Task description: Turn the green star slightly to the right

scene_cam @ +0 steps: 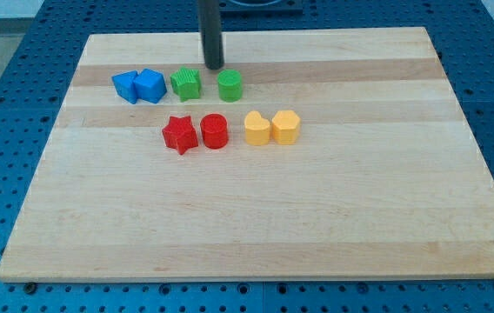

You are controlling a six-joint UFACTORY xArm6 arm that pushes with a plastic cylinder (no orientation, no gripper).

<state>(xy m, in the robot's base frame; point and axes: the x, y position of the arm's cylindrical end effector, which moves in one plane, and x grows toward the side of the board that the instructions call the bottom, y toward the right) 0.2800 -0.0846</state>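
Fingers are none on this rig; my tip (pixel 215 67) stands near the wooden counter's (pixel 256 226) top edge, just above the gap between the green plastic star (pixel 186 84) and green cylinder (pixel 230 85); wide bare wood lies toward the bottom edge.

I'm looking at a lab or robotics test bench: a pale wooden tabletop (pixel 264 226) lies on a blue perforated base (pixel 21 78) with a regular grid of holes, and small coloured plastic blocks are set out like test pieces.
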